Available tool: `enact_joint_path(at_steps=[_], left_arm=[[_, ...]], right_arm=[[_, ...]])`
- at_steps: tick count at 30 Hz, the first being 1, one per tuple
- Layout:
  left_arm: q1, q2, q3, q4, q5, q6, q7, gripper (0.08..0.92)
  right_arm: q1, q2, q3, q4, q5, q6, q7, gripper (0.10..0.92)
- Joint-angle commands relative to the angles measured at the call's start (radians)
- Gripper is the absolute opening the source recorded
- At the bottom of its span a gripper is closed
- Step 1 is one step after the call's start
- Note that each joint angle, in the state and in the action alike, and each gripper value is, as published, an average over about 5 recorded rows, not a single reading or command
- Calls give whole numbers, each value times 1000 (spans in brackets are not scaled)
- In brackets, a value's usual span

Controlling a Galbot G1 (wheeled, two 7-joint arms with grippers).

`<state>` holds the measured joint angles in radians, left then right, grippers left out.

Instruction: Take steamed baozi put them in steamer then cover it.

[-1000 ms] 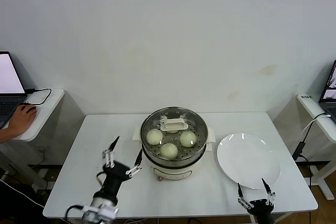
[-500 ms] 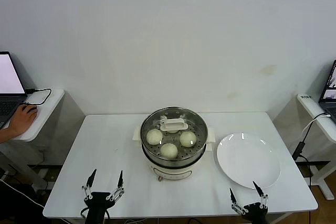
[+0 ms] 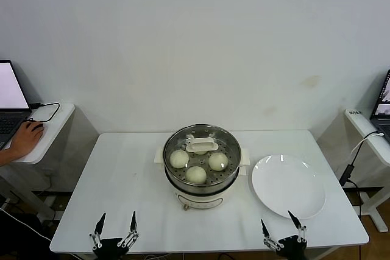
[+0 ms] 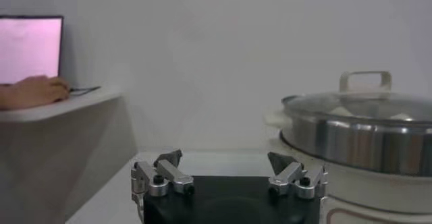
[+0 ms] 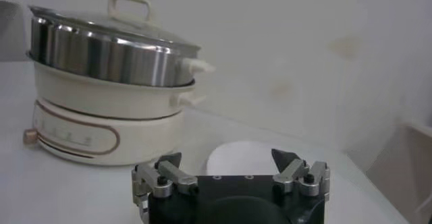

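The steamer (image 3: 201, 190) stands mid-table, a steel pot on a cream base, with its clear glass lid (image 3: 201, 145) resting on top. Four steamed baozi (image 3: 195, 175) show through the glass on the perforated tray. My left gripper (image 3: 117, 217) hovers open and empty at the table's front edge, well left of the steamer. My right gripper (image 3: 278, 222) is open and empty at the front edge, just before the plate. The left wrist view has the left gripper (image 4: 225, 159) with the covered steamer (image 4: 364, 144) beyond. The right wrist view shows the right gripper (image 5: 226, 158) and the steamer (image 5: 108, 57).
An empty white plate (image 3: 288, 186) lies right of the steamer, seen too as the plate (image 5: 246, 158). The white table (image 3: 122, 168) is bare on its left half. A side desk at far left holds a laptop (image 3: 11, 95) and a person's hand (image 3: 24, 139).
The left arm has pulled back from beside the steamer to the table's front edge. The right gripper has moved slightly left. Both stayed open; the steamer and lid did not move.
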<state>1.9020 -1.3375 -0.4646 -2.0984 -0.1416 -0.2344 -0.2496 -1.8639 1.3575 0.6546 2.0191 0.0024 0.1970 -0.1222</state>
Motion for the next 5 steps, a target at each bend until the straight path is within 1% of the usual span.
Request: enact_joint_path(at_steps=[1, 5], left_arm=[[21, -17, -9, 17, -21, -34, -5, 823], [21, -17, -10, 13, -14, -32, -5, 823]], right_arm=[[-14, -4, -19, 44, 8, -42, -2, 823], [-11, -3, -22, 37, 4, -43, 1, 823]])
